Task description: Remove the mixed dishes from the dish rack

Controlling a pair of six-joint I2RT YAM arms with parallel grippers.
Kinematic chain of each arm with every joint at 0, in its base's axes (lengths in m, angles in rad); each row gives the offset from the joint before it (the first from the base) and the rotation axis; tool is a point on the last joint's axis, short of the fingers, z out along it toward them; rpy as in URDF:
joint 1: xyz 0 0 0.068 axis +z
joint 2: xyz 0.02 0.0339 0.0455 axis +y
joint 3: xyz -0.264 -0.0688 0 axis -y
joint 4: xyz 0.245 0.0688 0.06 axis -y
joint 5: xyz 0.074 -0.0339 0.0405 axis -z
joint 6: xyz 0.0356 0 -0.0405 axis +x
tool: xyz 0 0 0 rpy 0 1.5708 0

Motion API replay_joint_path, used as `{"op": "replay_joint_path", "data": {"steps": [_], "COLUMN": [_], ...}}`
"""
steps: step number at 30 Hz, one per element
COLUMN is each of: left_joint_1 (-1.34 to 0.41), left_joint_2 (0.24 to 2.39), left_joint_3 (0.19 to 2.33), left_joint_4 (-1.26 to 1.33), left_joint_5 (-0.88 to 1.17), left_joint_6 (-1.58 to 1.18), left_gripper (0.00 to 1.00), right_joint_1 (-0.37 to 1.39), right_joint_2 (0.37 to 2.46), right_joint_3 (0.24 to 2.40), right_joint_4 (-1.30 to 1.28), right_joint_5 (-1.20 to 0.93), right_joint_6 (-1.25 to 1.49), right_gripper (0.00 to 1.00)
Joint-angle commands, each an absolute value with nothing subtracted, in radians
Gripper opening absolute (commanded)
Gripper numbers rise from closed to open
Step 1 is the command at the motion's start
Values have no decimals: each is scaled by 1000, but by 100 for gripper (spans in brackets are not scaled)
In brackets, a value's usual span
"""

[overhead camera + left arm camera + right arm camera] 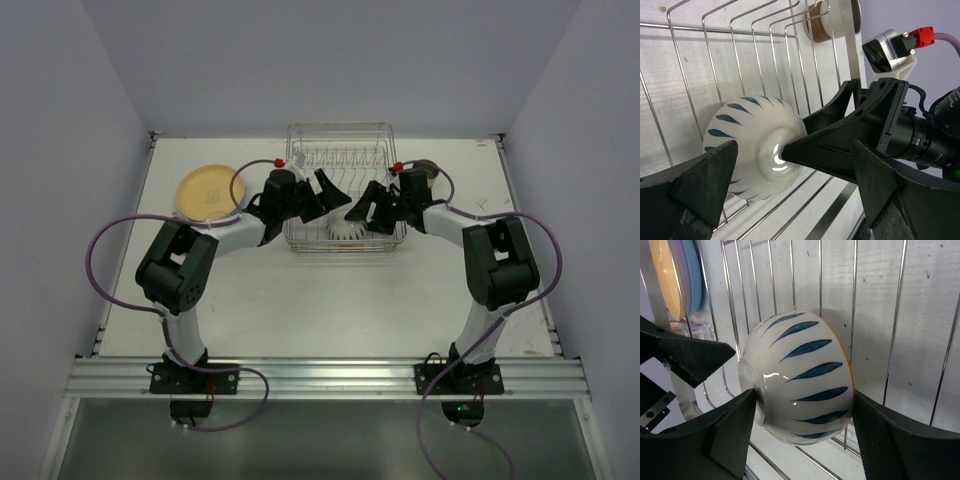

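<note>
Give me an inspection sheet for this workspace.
Surface: white table.
Job's things: dish rack holds a striped bowl on its side; yellow plate on the table left of it; brown-edged dish at its right.
Clutter: nothing seen.
End effectors: left end effector open, facing the bowl; right end effector closing around it, base to rim.
Cables: purple cables loop off both arms, the left one over the yellow plate's edge.
Surroundings: plain walls on three sides.

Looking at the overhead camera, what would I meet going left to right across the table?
yellow plate → left gripper → right gripper → brown cup
</note>
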State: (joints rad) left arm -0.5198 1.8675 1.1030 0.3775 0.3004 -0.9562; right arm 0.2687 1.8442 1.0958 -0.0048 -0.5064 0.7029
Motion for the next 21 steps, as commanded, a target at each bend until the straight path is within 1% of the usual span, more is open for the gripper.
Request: {"op": "replay_joint_path", "data": {"steps": [1,9,15,17,18,20,21], "left_joint_1": [-528,-528,-528,-529,-529,-528,-528], "left_joint_2": [1796,1729,1680,1660,1654,1631,1625], "left_joint_3": [1123,1121,1114,1111,1109,1103,1101], "left_joint_4": [368,307,288,282,278,269,267], "left_joint_5": [278,242,233,230,229,227,226], "left_joint_6": [-920,-881,-867,-861,-858,-851,-848], "left_gripper": [100,100,100,100,100,100,100], "right_joint_1": [268,288,325,339,342,350,351], "right_joint_2": [1770,1709,1668,1660,1657,1657,1657], "right_joint_3": [1089,1074,1066,1063,1063,1065,1065], "right_joint_4": [44,61,77,86,87,89,94], "right_joint_5": [-460,-445,-411,-408,-408,-410,-414], "right_joint_6": [666,627,581,572,565,557,557], "right_gripper": [66,66,63,59,55,51,45]}}
